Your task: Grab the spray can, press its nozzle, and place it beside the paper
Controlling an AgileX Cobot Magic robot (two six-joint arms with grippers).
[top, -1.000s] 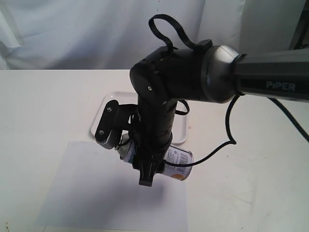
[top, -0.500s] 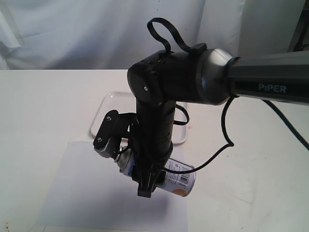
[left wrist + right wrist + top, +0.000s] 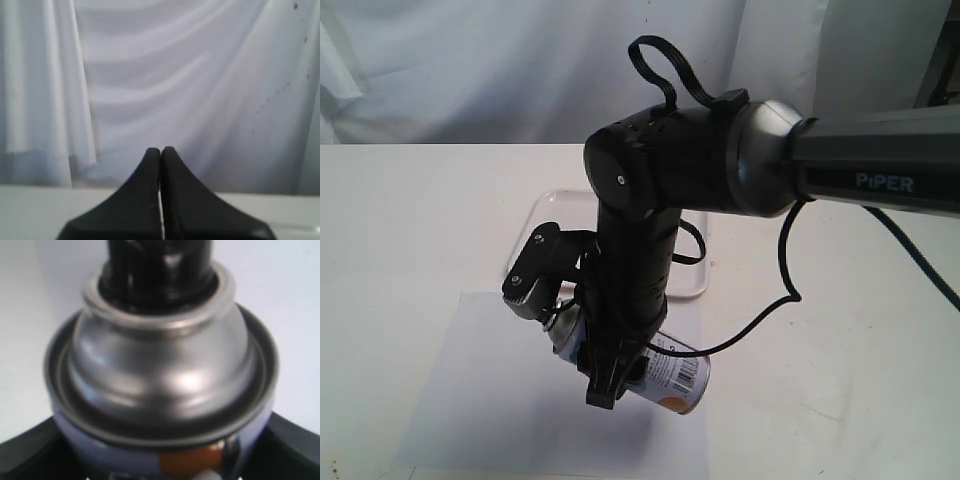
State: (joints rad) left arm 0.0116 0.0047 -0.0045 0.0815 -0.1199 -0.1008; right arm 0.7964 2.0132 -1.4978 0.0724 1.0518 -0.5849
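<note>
White table (image 3: 410, 220) filled the lower two thirds of the exterior frame, the paper (image 3: 470, 400) lay at lower left, right gripper (image 3: 607, 375) at lower centre pinched the spray can (image 3: 672, 378), tilted over the paper's right part, its nozzle (image 3: 157, 265) end toward upper left, left gripper (image 3: 160, 155) tips pressed together on nothing.

The right arm (image 3: 650, 190) is glossy black, with a rounded joint housing. At 3 o'clock of the housing a silver-grey metal collar (image 3: 770, 155) leads into a dark grey tube marked "PiPER" (image 3: 885, 183) in white. A flat black cable (image 3: 665, 60) loops at 12 o'clock, and a thin black wire (image 3: 785, 290) trails at 4 o'clock. A small silver screw (image 3: 620, 181) sits on the housing. A boxy black block (image 3: 532, 268) at 8 o'clock carries 2 more. The left gripper (image 3: 161, 151) has 2 matte black wedge-shaped fingers (image 3: 135, 210).
</note>
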